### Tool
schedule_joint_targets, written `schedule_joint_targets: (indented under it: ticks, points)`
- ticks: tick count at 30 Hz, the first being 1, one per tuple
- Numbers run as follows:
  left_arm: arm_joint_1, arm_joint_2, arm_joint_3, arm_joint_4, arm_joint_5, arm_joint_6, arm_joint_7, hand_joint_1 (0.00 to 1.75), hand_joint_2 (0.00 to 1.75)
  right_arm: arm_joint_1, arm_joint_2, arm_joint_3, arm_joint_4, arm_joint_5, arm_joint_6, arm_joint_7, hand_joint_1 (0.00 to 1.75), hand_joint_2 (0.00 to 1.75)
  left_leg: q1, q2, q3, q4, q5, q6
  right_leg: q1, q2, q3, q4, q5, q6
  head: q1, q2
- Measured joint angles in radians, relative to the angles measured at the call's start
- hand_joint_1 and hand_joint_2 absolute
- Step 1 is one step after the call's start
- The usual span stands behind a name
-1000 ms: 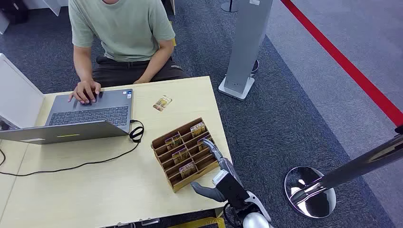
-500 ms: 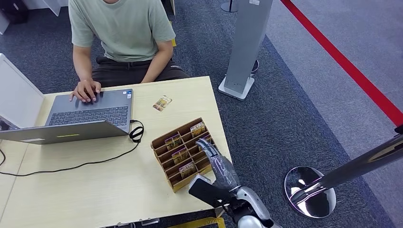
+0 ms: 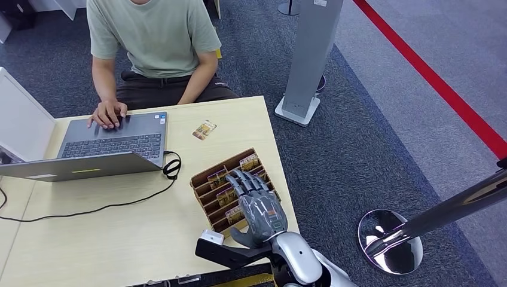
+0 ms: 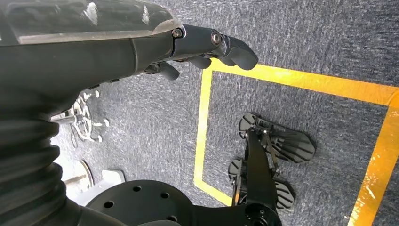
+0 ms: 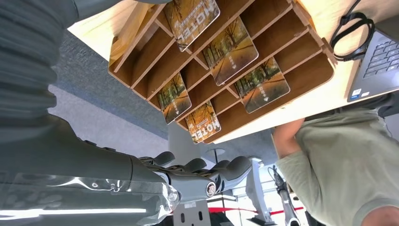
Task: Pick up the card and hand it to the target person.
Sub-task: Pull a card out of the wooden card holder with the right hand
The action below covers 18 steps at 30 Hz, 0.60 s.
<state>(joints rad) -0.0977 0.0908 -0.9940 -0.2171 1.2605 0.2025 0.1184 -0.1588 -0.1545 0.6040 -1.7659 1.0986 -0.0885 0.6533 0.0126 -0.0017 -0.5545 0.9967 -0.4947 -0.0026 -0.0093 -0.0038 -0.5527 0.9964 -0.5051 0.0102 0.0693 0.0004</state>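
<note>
Head view, from the left: an open grey laptop [image 3: 110, 143] sits on the light wooden table [image 3: 119, 233], and a person in a pale green shirt [image 3: 152, 36] rests a hand [image 3: 107, 113] on its far edge. A black cable [image 3: 119, 200] loops from the laptop across the table. Just past the laptop a single card [image 3: 204, 129] lies flat on the table near the person, its long axis slanting from near-left to far-right. Nearer the robot stands a wooden card rack [image 3: 206, 179] with slanted compartments, set at an angle close to the table's right edge. The right robot hand [image 3: 256, 203] hovers over the rack's right part, palm down, fingers spread and holding nothing; it hides several compartments.

Right wrist view looks at the same rack [image 5: 141, 56] from the other side and shows what the hand hides above: five cards stand in separate compartments, among them one lettered card [image 5: 203, 123] and a tree-printed card [image 5: 261, 84], each leaning with its long axis along its slot.

Left wrist view has the left robot hand [image 4: 207, 47] hanging above dark carpet [image 4: 301, 37] marked with yellow tape [image 4: 202, 127]; its fingers are curled in around nothing.
</note>
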Motion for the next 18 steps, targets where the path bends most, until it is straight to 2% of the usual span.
schedule_joint_targets:
  ticks: [13, 18]
  points:
    - [0.0, -0.002, -0.009, 0.0, 0.0, 0.005, 0.011, 0.0, 1.75, -0.007, 0.011, 0.057, 0.021, -0.008, -0.015, 0.009, 0.31, 1.75, 0.0, 0.0, 0.0, 0.0, 0.0, 0.0, 0.0, 0.0, 0.0, 0.0, 0.0, 0.0, 0.0, 0.0]
    - [0.0, -0.004, -0.009, 0.0, 0.0, 0.006, 0.012, 0.0, 1.75, -0.019, 0.021, 0.071, 0.039, -0.03, -0.024, 0.005, 0.5, 1.75, 0.0, 0.0, 0.0, 0.0, 0.0, 0.0, 0.0, 0.0, 0.0, 0.0, 0.0, 0.0, 0.0, 0.0]
